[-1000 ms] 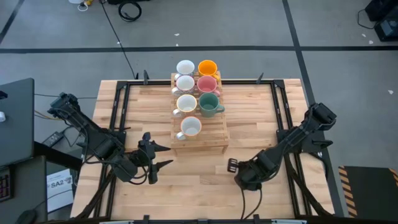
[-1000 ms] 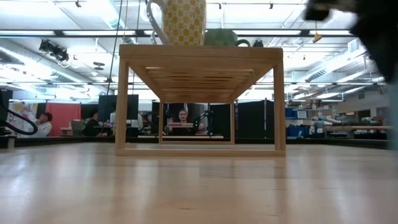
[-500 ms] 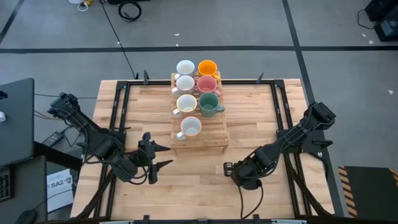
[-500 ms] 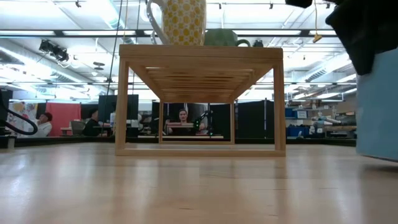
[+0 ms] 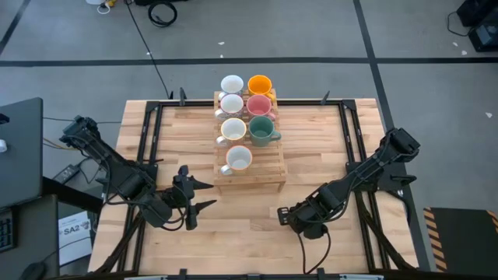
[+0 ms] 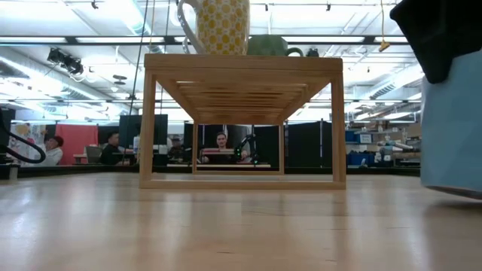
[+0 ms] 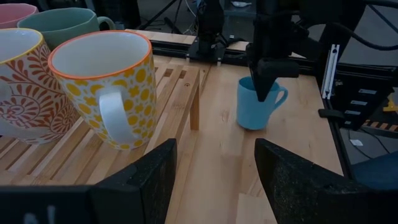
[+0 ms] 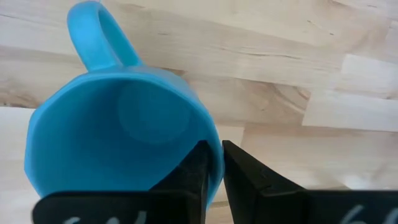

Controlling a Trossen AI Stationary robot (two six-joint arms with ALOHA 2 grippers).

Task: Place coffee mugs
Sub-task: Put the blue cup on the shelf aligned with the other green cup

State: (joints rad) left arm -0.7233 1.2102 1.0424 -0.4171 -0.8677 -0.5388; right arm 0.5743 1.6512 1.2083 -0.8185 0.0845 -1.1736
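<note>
A wooden slatted rack stands mid-table with several coffee mugs upright on its top: white ones, an orange one, a pink one, a green one and a yellow-patterned one. Near the table's front right, my right gripper is shut on a blue mug. In the high view this gripper hides the mug. To the rack's near left, my left gripper stands open, touching nothing. My right gripper pinches the blue mug's wall at the rim, one finger inside the mug and one outside, on the side away from the handle. The fingers come steeply from above. The mug hangs mouth up, slightly tilted, its bottom just off the table.
The back half of the rack is filled with mugs; its near right slats are bare. Black rails run along the table's left and right sides. Bare tabletop lies between the two grippers, in front of the rack.
My right gripper has rolled about its own pointing line and shifted slightly toward the table's left, keeping hold of the blue mug. The mug has come further into the low view from the right. My left arm has kept still.
</note>
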